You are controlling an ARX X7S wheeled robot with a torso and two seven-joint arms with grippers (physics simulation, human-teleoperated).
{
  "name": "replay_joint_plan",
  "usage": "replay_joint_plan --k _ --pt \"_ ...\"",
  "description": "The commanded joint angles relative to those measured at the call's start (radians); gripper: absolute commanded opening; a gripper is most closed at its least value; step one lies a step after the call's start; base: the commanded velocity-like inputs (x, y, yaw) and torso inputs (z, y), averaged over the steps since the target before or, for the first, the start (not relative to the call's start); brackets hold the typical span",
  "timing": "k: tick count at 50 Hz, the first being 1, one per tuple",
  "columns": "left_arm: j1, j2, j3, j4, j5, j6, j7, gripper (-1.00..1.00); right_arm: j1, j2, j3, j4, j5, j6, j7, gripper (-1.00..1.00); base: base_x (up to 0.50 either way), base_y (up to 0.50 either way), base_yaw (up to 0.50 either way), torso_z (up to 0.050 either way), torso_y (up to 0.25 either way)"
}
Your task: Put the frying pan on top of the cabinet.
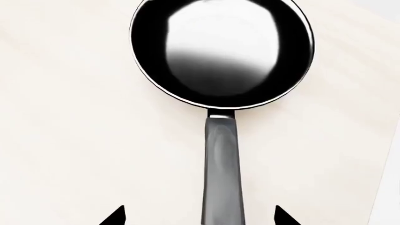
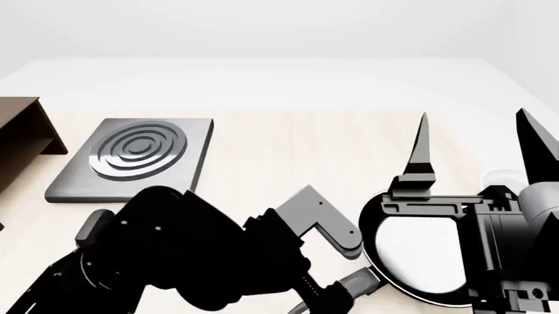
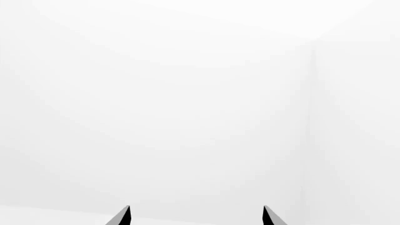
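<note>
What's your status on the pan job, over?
Left gripper open, straddling the frying pan handle, not closed. Right gripper open, raised, empty. Pan on the table; cabinet far left. Hob plate between them.

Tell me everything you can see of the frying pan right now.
The frying pan is round, shallow and black with a glossy, reflective inside and a thin pale rim. Its long dark grey handle runs straight between the open left gripper fingertips, which do not touch it. It lies flat on the pale wooden table, empty.
</note>
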Motion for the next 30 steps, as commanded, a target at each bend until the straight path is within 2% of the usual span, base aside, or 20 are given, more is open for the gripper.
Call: replay_joint_plan --k 1,30 --pt "-0.003 0.025 0.041 -0.023 0.067 0.018 0.063 1.00 -0.001 0.004 -0.002 -0.001 -0.001 -0.006 -0.001 1.00 0.00 0.00 0.00 0.000 0.000" --pt "0.067 0.050 0.148 -0.056 0.144 0.073 0.130 1.00 -0.006 0.010 -0.005 0.000 -0.006 -0.023 -0.001 1.00 0.00 0.00 0.00 0.000 0.000"
